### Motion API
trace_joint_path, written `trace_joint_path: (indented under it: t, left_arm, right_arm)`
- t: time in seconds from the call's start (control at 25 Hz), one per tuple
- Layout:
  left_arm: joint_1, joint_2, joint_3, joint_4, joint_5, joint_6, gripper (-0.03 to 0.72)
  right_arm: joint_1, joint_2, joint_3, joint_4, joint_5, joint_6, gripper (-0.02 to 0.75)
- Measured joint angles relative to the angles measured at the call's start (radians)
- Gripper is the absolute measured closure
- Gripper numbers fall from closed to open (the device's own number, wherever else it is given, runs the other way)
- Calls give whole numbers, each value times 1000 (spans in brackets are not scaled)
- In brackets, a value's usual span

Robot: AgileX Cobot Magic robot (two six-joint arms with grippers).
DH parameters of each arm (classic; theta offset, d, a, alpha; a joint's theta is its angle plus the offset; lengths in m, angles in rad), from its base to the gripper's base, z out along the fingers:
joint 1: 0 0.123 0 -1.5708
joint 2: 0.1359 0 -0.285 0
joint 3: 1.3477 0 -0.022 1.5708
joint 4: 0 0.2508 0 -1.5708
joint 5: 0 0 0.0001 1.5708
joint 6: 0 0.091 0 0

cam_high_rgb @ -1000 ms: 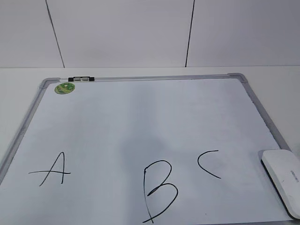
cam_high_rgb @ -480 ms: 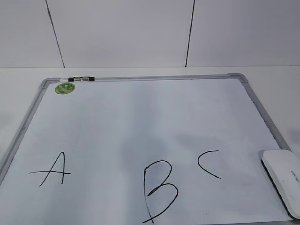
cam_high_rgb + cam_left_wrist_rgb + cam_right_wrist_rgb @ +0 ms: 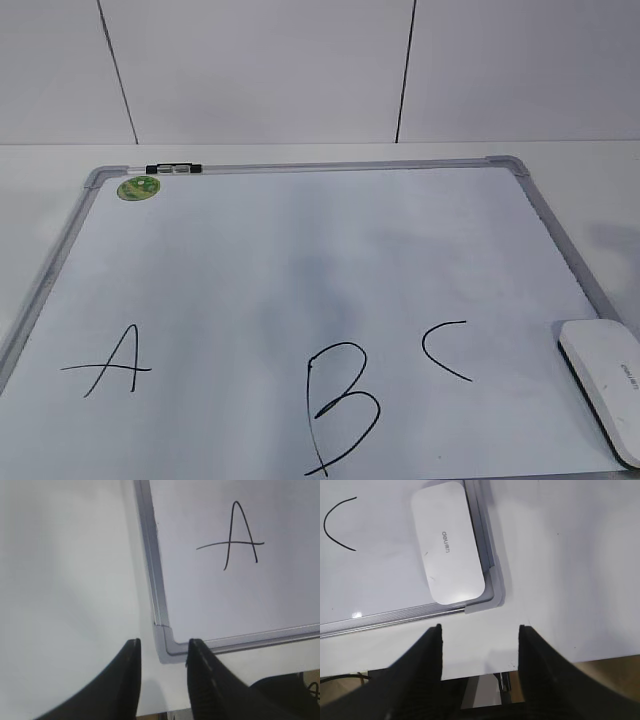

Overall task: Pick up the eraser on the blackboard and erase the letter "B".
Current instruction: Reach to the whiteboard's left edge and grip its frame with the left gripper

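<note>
One blackboard (image 3: 300, 250) lies flat on the table (image 3: 600, 180), carrying three letters, A (image 3: 110, 362) left, the letter "B" (image 3: 340, 405) near-centre and C (image 3: 445, 350) right, one eraser (image 3: 605, 385) at its near-right corner, one green sticker (image 3: 138, 187) far-left; left gripper (image 3: 162, 652) narrowly parted, right gripper (image 3: 480, 637) wide, both empty.

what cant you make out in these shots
- Eraser: the exterior view's right edge cuts off its near end; its lettering is too small there.
- Letter "B": in neither wrist view; its foot touches the exterior view's bottom edge.
- Blackboard: near edge lies partly below the exterior frame.
- Green sticker: print too small.
- Left gripper and right gripper: absent from the exterior view.
</note>
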Motion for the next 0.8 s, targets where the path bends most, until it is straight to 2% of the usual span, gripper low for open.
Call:
trace_joint_path:
  t: [0.44,0.6,0.8]
  left_arm:
    - [0,476,-276,39,-110,0,435]
    - [0,600,-324,39,-174,0,393]
    - [0,742,-366,35,-213,0,383]
  right_arm:
    - [28,201,-62,-16,-11,2,328]
    - [28,249,-62,6,-20,2,327]
    - [28,287,-62,37,-47,-11,326]
